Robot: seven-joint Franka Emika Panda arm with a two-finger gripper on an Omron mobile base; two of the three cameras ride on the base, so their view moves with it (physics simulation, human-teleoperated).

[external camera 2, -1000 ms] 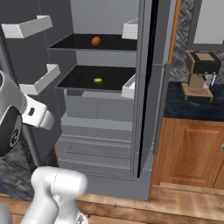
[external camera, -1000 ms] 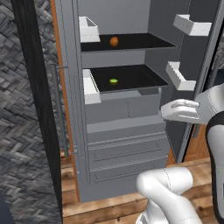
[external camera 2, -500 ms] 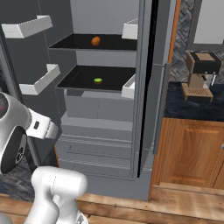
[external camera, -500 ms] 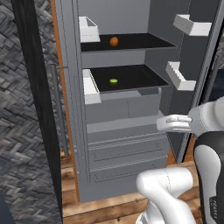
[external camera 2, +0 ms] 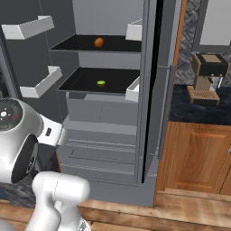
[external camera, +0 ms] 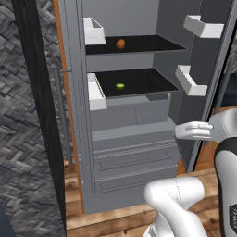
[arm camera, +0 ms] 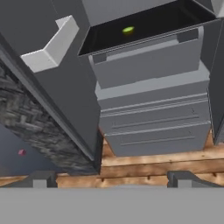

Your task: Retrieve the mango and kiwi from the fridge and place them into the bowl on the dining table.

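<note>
The fridge (external camera: 129,157) stands open in front of me, its grey drawers below two dark shelves. On the upper shelf lies the orange mango (external camera: 121,44) (external camera 2: 98,42). The small green kiwi (external camera: 120,85) (external camera 2: 101,83) (arm camera: 128,30) sits on the lower shelf. My gripper (external camera: 179,132) hangs open and empty at drawer height, low and to the right of both fruits, well short of the shelves. In the hand view its two fingertips (arm camera: 43,178) stand wide apart around the gripper (arm camera: 113,179). The bowl and the dining table are out of view.
White door shelves (external camera: 201,25) (external camera: 190,81) jut from the open right door, close above my hand. Another white shelf (external camera: 95,90) sits on the left door. A coffee machine (external camera 2: 207,76) stands on a dark counter over a wooden cabinet (external camera 2: 198,153).
The hand has sunk a little at the level of the drawers and drawn back slightly to the right. The fruits have not moved and the jaws stay open.
</note>
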